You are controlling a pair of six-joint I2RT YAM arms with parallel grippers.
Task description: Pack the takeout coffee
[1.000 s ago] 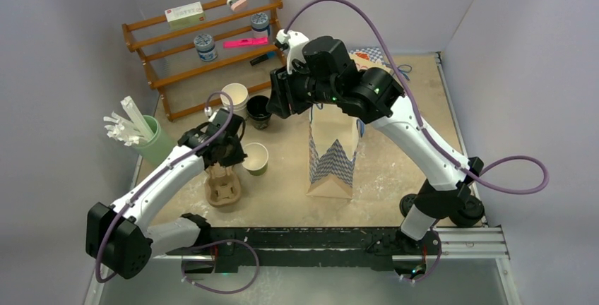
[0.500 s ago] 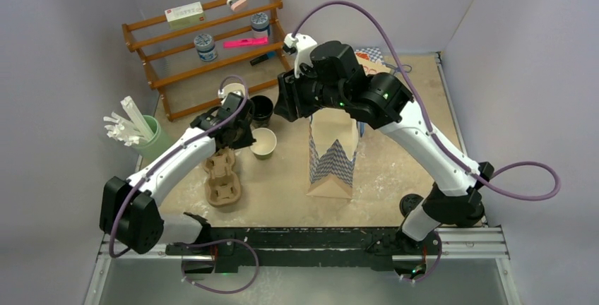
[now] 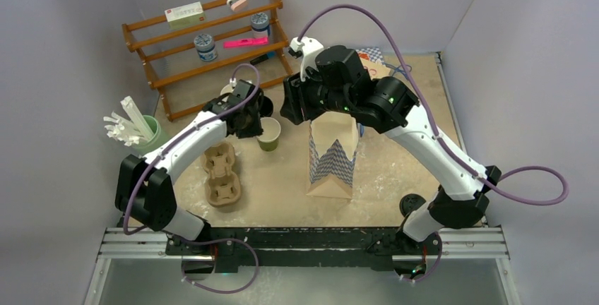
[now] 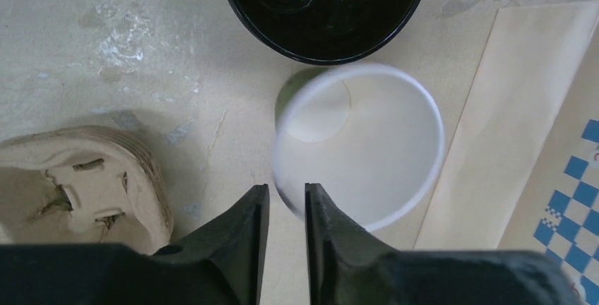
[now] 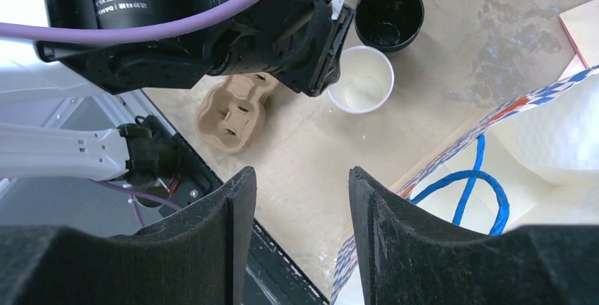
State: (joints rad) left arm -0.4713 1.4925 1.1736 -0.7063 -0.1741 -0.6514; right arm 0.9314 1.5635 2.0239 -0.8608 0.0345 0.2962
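left tool (image 4: 286, 189), parted, is straddling rim of green cup (image 4: 367, 157) beside black cup (image 4: 325, 1) | right tool (image 5: 302, 172), spread, is hovering over bench (image 5: 311, 132)

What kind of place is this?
Probably a robot test bench set up like a coffee counter: a black cup, a green cup, a cardboard cup carrier and a paper bag.

The white-shelled left arm (image 3: 185, 146) and right arm (image 3: 424, 142), jointed in bulky black motor housings, each trail a looping purple cable (image 3: 353, 6) and end in matte black fingers (image 5: 212, 248), their bases bolted to a black rail (image 3: 304, 238) at six o'clock of the overhead view.
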